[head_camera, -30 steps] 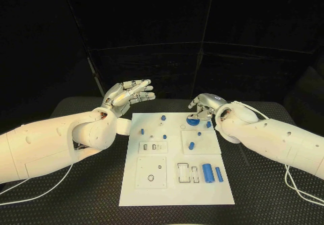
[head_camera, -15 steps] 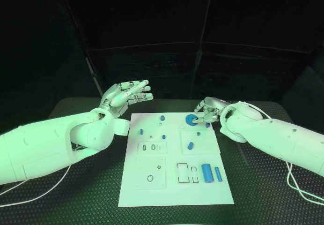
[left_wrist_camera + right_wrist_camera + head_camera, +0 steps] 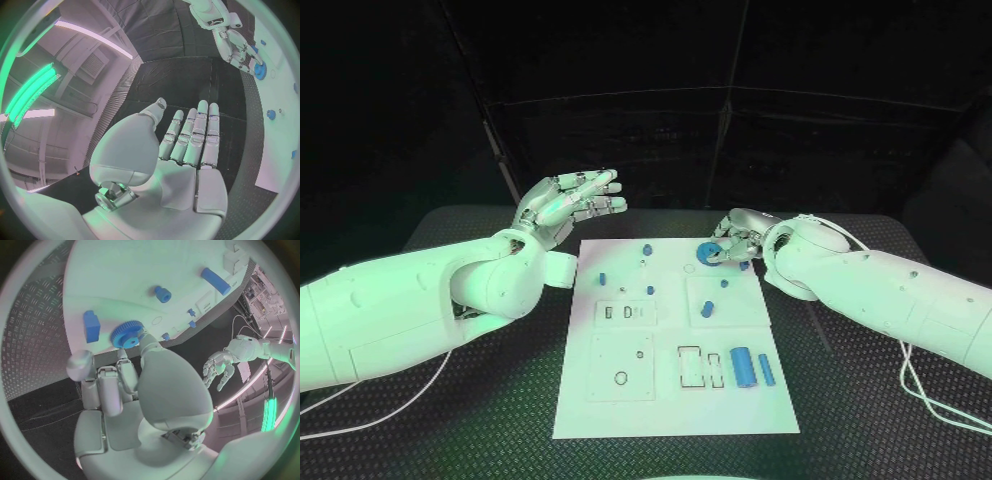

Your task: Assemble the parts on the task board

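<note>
At right hand (image 3: pixel 740 238) fingertips, blue gear (image 3: pixel 711 254)

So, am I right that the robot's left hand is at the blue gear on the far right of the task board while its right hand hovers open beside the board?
Not quite: the hands are swapped. In the head view the right hand is at the blue gear on the task board, and the right wrist view shows its fingertips touching the gear. The left hand hovers open beside the board.
</note>
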You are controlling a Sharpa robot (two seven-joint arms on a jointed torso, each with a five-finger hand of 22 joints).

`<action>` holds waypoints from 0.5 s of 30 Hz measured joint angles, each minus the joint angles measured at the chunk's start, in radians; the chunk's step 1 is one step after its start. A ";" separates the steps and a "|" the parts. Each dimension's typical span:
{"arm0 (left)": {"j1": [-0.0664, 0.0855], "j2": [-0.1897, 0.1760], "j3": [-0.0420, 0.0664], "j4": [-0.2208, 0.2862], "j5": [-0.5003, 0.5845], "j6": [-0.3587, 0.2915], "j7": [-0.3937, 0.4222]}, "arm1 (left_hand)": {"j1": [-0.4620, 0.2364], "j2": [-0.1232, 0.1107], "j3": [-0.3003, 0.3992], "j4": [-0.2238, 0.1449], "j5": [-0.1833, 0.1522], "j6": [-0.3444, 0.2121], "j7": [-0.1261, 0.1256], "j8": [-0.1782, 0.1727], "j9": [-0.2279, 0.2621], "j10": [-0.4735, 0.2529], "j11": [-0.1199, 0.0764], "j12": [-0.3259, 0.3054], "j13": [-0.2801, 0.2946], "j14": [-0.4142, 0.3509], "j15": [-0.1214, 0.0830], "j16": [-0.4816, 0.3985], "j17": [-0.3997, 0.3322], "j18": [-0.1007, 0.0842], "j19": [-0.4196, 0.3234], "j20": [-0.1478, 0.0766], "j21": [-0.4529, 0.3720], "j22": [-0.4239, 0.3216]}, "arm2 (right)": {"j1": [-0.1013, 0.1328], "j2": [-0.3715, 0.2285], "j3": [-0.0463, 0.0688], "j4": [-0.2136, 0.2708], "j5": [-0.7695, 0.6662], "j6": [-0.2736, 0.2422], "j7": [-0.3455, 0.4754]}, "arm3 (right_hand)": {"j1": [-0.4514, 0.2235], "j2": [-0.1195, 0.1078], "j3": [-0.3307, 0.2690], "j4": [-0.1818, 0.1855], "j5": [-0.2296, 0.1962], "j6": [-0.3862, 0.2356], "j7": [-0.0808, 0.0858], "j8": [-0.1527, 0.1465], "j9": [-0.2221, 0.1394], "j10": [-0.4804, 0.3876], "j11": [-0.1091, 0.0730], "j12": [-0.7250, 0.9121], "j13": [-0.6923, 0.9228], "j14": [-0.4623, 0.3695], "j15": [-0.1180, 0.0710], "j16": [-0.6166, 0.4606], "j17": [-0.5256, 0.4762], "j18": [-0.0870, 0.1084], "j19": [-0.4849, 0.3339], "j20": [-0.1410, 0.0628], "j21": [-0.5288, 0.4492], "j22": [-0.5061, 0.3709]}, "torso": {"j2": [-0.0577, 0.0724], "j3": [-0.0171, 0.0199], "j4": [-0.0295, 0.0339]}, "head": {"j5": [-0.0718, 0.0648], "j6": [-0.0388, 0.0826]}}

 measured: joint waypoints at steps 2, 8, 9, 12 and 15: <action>0.000 0.000 0.000 -0.001 0.000 0.000 0.000 | 0.000 0.000 0.000 0.000 0.000 0.000 0.000 0.000 0.000 0.000 0.000 0.000 0.000 0.000 0.000 0.000 0.000 0.000 0.000 0.000 0.000 0.000 | 0.000 0.002 0.000 -0.002 -0.003 0.003 0.000 | 0.010 0.010 0.003 -0.003 0.000 0.012 -0.003 0.011 0.002 0.008 -0.005 0.009 0.011 0.000 0.000 0.005 0.000 0.000 0.003 -0.003 0.006 0.009 | 0.000 0.0000 -0.0006 | 0.001 0.000; 0.000 0.001 0.000 -0.002 0.000 0.001 0.000 | 0.000 0.000 0.000 0.000 0.000 0.000 0.000 0.000 0.000 0.000 0.000 0.000 0.000 0.000 0.000 0.000 0.000 0.000 0.000 0.000 0.000 0.000 | 0.001 0.009 0.001 -0.009 -0.012 0.007 0.001 | 0.036 0.036 0.024 -0.024 0.005 0.043 -0.010 0.030 0.004 0.027 -0.010 0.025 0.037 0.000 0.000 0.011 0.000 -0.003 0.017 -0.008 0.020 0.034 | 0.000 0.0000 -0.0012 | 0.001 -0.001; 0.000 0.001 0.000 -0.002 0.000 0.001 -0.001 | 0.000 0.000 0.000 0.000 0.000 0.000 0.000 0.000 0.000 0.000 0.000 0.000 0.000 0.000 0.000 0.000 0.000 0.000 0.000 0.000 0.000 0.000 | 0.001 0.010 0.001 -0.011 -0.014 0.008 0.001 | 0.038 0.038 0.025 -0.025 0.005 0.045 -0.012 0.030 0.004 0.030 -0.013 0.029 0.037 0.000 0.000 0.011 0.000 -0.016 0.020 -0.009 0.022 0.036 | 0.000 0.0000 -0.0012 | 0.001 -0.002; 0.000 0.001 0.000 -0.002 0.000 0.002 -0.001 | 0.000 0.000 0.000 0.000 0.000 0.000 0.000 0.000 0.000 0.000 0.000 0.000 0.000 0.000 0.000 0.000 0.000 0.000 0.000 0.000 0.000 0.000 | 0.002 0.015 0.001 -0.013 -0.019 0.010 0.002 | 0.039 0.039 0.028 -0.028 0.005 0.049 -0.012 0.030 0.003 0.032 -0.014 0.032 0.037 0.000 0.000 0.011 0.000 -0.016 0.022 -0.007 0.023 0.041 | 0.000 0.0000 -0.0012 | 0.000 -0.004; 0.000 0.001 0.000 -0.002 0.000 0.003 -0.001 | 0.000 0.000 0.000 0.000 0.000 0.000 0.000 0.000 0.000 0.000 0.000 0.000 0.000 0.000 0.000 0.000 0.000 0.000 0.000 0.000 0.000 0.000 | 0.002 0.019 0.002 -0.015 -0.028 0.013 0.002 | 0.039 0.039 0.028 -0.028 0.005 0.052 -0.013 0.030 0.003 0.032 -0.014 0.032 0.037 0.000 0.000 0.011 0.000 -0.016 0.022 -0.007 0.023 0.042 | 0.000 0.0000 -0.0012 | 0.000 -0.005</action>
